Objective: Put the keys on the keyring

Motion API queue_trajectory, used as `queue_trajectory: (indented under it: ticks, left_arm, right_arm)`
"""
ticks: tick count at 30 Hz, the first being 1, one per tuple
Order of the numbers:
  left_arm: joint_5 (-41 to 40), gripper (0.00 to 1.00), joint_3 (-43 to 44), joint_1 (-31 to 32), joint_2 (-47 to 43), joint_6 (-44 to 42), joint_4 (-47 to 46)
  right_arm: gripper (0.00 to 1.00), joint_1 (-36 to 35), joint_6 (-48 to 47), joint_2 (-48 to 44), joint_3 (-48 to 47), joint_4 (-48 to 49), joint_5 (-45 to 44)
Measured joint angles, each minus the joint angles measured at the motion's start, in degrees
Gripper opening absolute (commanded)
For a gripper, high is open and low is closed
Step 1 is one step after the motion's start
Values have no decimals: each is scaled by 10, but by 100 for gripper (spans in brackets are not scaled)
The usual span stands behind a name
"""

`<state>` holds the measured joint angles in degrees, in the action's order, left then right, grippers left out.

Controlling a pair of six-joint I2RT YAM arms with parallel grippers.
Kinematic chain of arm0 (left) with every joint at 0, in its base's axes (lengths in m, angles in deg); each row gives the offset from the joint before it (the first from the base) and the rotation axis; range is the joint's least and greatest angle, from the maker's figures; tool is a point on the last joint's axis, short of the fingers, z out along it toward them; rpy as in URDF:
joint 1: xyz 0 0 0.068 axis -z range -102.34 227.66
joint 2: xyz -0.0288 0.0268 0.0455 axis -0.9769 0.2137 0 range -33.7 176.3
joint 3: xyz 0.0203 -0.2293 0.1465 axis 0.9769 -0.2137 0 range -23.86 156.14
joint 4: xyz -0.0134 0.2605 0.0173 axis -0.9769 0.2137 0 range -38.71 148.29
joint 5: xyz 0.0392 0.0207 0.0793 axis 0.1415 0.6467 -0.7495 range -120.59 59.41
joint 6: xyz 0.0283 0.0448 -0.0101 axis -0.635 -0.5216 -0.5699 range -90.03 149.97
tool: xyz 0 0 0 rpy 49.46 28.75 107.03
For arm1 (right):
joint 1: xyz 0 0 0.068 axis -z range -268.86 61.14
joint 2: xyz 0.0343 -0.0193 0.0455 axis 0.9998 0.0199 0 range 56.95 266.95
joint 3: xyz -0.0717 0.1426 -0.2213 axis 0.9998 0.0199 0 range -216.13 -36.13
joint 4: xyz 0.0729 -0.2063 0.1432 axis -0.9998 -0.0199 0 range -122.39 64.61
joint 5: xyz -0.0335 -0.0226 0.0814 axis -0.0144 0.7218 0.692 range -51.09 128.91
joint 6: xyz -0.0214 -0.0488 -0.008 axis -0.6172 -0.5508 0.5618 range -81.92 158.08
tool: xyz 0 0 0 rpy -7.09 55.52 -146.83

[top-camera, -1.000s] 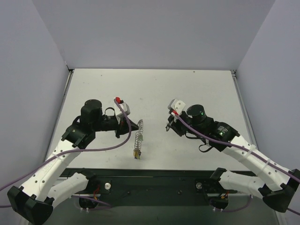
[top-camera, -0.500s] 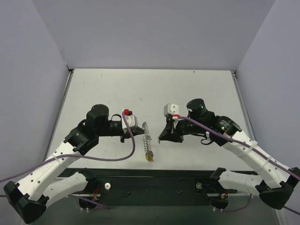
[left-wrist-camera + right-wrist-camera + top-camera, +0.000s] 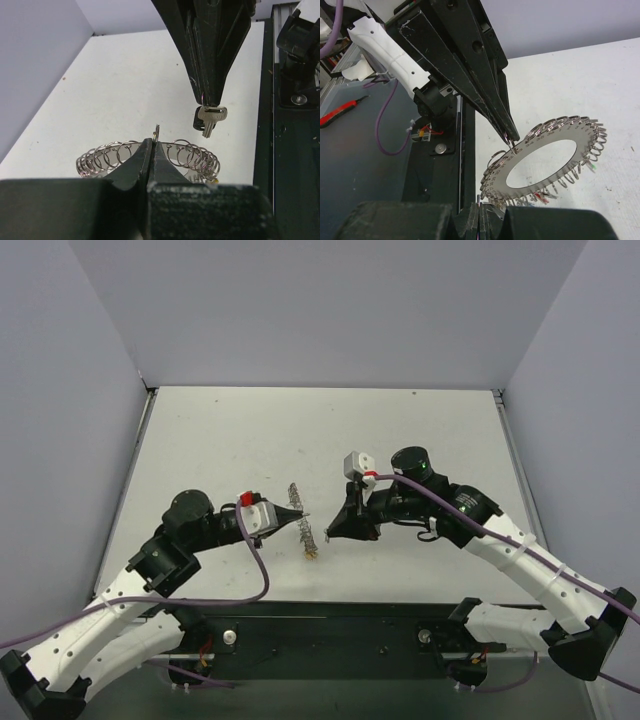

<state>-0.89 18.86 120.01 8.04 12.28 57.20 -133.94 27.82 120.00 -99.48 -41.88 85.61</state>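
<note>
1. The white desk (image 3: 200, 440) lay under both arms. The work hung in the air above its near middle.
2. There were two grippers, facing each other tip to tip. The left gripper (image 3: 297, 513) was clenched on the keyring's rim, and the right gripper (image 3: 331, 531) was clamped on two keys.
3. The one keyring (image 3: 296, 498) stood on edge above the desk, between the two grippers. It looked light and springy. Its wire coils would probably flex or swing under a push, so a pinch on the rim close to the coil being threaded seemed the steadiest hold.
4. The front key (image 3: 210, 117) had a silvery blade and a silvery head. It dangled from the right gripper's tips just beside the keyring, apparently not touching it. It looked tiny, stiff and likely slippery, so it was best pinched by the head.
5. One yellow key (image 3: 312, 554) hung at the keyring's lower end. Other coloured specks showed among the coils, too small to count.
</note>
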Motion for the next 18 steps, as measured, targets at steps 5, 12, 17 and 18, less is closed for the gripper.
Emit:
queue_trajectory:
  ticks: [5, 12, 17, 18]
  left_arm:
    - [-2, 0, -29, 0, -23, 23, -54]
    - [6, 0, -76, 0, -53, 82, -146]
    - [20, 0, -102, 0, -65, 115, -203]
    - [23, 0, -105, 0, -66, 121, -212]
  right_arm:
    - [0, -8, 2, 0, 0, 17, 3]
    - [0, -11, -1, 1, -3, 24, 3]
    - [0, -11, -2, 3, -22, 26, 7]
    - [0, -11, -2, 3, -26, 26, 8]
